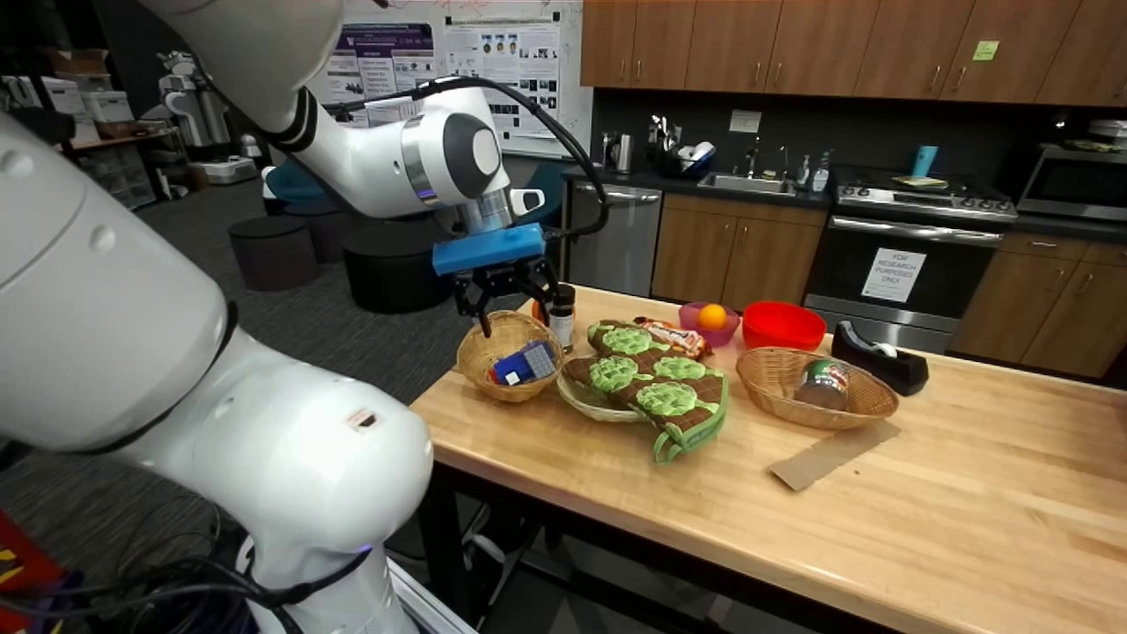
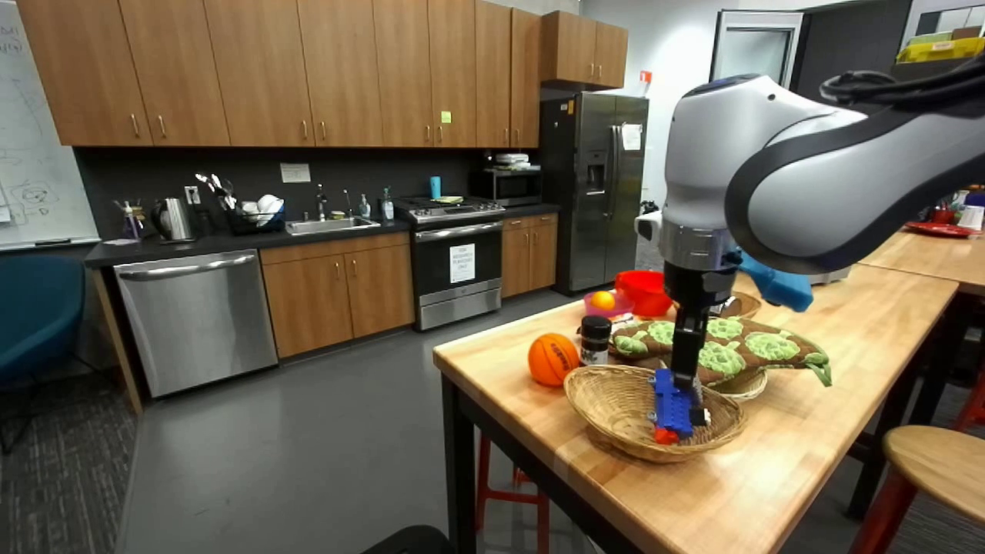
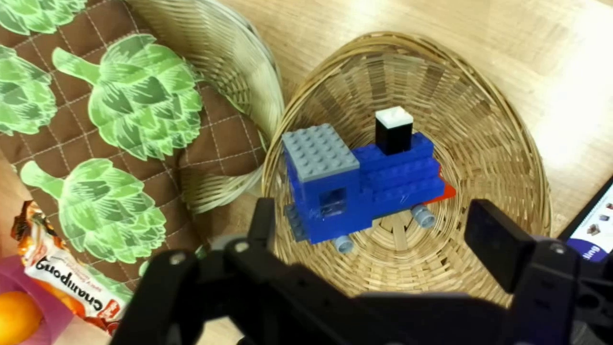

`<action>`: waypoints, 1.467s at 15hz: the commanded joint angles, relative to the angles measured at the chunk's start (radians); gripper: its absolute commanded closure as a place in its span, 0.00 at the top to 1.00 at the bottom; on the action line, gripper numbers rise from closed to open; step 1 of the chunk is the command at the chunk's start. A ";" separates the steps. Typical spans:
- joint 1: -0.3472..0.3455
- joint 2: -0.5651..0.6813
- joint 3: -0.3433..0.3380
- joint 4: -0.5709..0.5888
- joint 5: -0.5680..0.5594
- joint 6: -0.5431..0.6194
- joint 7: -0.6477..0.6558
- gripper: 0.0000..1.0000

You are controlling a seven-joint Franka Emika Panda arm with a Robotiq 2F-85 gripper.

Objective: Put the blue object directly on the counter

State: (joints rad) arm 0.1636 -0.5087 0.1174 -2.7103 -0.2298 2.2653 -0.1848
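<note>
Wicker basket (image 3: 493, 143), blue brick train (image 3: 366, 191) inside

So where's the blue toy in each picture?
In an exterior view: the blue toy is just left of and below centre, in a basket.
In an exterior view: the blue toy is right of centre, in the lower half, in that basket.
Wrist view: the blue toy is just right of centre, in that basket.
Shared landmark: the artichoke cloth, beside that basket in all three.
</note>
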 commanded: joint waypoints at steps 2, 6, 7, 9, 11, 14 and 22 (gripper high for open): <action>0.005 0.031 -0.015 0.011 0.015 0.009 -0.023 1.00; 0.002 0.050 -0.027 0.013 0.021 0.005 -0.029 1.00; -0.001 0.058 -0.031 0.014 0.022 0.002 -0.029 1.00; -0.006 0.070 -0.039 0.015 0.023 -0.003 -0.029 1.00; -0.012 0.088 -0.047 0.019 0.022 -0.004 -0.031 1.00; -0.012 0.103 -0.053 0.022 0.024 -0.006 -0.038 1.00; -0.006 0.107 -0.041 0.038 0.000 -0.038 -0.092 1.00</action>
State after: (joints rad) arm 0.1596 -0.4002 0.0714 -2.6901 -0.2278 2.2485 -0.2563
